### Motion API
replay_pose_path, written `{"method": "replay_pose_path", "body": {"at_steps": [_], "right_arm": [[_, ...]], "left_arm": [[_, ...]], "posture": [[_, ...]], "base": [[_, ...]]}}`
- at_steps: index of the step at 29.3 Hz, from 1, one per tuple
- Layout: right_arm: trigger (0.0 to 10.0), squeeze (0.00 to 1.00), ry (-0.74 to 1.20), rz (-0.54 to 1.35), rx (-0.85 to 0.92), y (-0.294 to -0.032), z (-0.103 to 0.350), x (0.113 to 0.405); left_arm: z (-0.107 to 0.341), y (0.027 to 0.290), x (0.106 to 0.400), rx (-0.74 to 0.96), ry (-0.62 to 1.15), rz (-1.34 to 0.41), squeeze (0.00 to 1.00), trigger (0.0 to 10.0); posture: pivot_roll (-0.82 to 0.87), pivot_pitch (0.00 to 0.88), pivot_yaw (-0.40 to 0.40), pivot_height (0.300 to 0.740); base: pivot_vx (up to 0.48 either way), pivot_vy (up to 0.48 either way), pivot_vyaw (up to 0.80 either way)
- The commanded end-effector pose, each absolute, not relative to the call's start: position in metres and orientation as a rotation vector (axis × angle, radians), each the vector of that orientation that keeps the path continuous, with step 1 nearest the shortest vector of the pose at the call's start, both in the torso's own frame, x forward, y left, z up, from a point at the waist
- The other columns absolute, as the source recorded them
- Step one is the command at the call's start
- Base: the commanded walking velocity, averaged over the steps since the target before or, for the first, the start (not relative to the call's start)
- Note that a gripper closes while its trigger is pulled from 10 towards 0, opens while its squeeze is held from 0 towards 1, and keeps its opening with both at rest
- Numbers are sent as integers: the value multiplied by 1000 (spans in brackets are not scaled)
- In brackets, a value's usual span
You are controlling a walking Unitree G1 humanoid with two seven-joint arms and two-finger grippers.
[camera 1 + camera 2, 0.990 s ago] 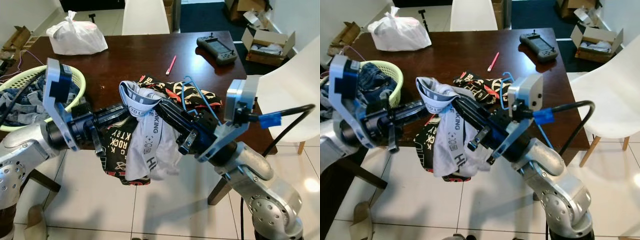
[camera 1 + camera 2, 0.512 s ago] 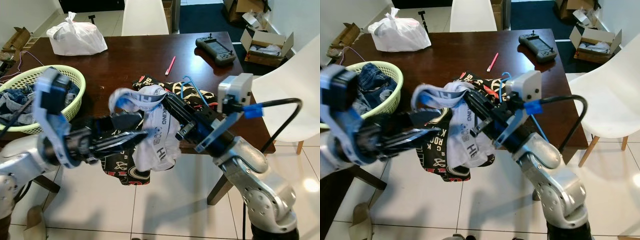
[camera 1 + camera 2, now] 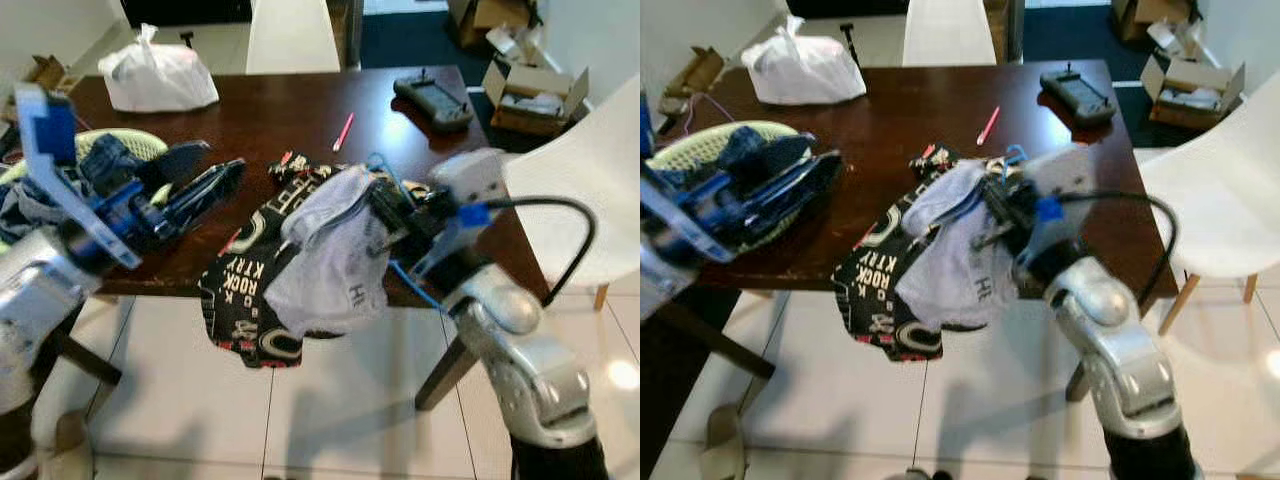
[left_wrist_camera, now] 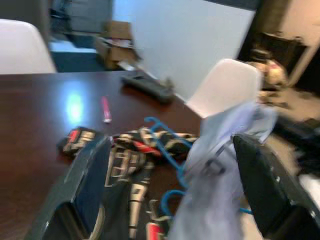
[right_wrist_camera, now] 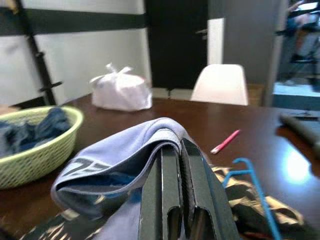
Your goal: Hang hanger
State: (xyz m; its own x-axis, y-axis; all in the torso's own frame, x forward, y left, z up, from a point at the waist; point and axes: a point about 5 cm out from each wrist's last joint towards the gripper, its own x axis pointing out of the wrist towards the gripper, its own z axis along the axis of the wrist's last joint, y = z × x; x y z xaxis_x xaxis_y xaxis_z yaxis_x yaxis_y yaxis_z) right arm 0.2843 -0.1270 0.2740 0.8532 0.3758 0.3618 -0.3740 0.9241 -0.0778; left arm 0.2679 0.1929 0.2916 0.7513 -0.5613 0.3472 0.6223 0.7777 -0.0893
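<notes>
The dark brown wooden counter [image 3: 290,110] serves as the landmark. At its near edge lies the thin blue wire hanger [image 5: 252,187], flat on a black garment printed with red and cream lettering [image 3: 245,290] that spills over that edge toward the pale tiled floor [image 3: 200,400]. The hanger's hook curls toward the far side of the counter and its long axis runs roughly from the far side toward the near edge, slightly slanted; its lower part is hidden under cloth.

The right end effector [image 5: 177,170] hovers over the near edge of the counter, above the black garment, its two black fingers pressed together on a fold of pale grey-lavender cloth with a lettered waistband [image 3: 955,250]. The cloth drapes over the fingers and hangs past the counter's near edge. The hanger lies just beside this end effector, on the side nearer the white moulded chair [image 3: 575,190].

The left end effector [image 3: 195,180] is held above the near left part of the counter, well apart from the hanger, its fingers spread wide and holding nothing. It sits just in front of the pale green plastic laundry basket with denim inside [image 5: 30,145].

Farther across the counter are a pink pen [image 3: 342,131] near the middle, a knotted white plastic bag [image 3: 158,75] at the far left corner, and a dark grey handheld controller [image 3: 434,102] at the far right corner.
</notes>
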Motion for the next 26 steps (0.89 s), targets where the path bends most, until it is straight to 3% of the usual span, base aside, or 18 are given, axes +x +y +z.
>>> {"method": "replay_pose_path", "body": {"at_steps": [1,4,10,12,13,15,16,17,18,20,26], "right_arm": [[0,0,-390,319,52,-129,278,288],[0,0,-409,268,78,-129,284,292],[0,0,-463,281,67,-117,295,292],[0,0,-478,302,101,-111,298,291],[0,0,-478,302,101,-111,298,291],[0,0,-493,337,194,-107,302,290],[0,0,-493,337,194,-107,302,290],[0,0,-504,354,211,-106,304,289],[0,0,-504,354,211,-106,304,289],[0,0,-513,375,193,-102,306,288],[0,0,-516,404,173,-95,306,286]], "left_arm": [[274,190,271,-140,-275,-532,0,10000],[256,180,272,-128,-235,-454,0,10000],[241,149,270,-330,-226,-459,0,10000],[244,137,273,-527,-268,-465,0,10000],[244,137,273,-527,-268,-465,0,10000],[255,131,280,-797,-330,-520,0,10000],[255,131,280,-797,-330,-520,0,10000],[265,130,282,-968,-383,-577,0,10000],[265,130,282,-968,-383,-577,0,10000],[276,128,281,-1161,-449,-681,0,10000],[270,128,281,-1321,-443,-663,0,10000]], "posture": [[100,195,65,740],[97,195,63,740],[93,192,54,740],[92,189,45,740],[92,189,45,740],[83,184,35,740],[83,184,35,740],[82,183,34,740],[82,183,34,740],[76,179,31,740],[69,179,31,740]], "base": [[0,0,0],[0,0,0],[0,0,0],[0,0,0],[0,0,0],[0,0,0],[0,0,0],[0,0,0],[0,0,0],[0,0,0],[0,0,0]]}}
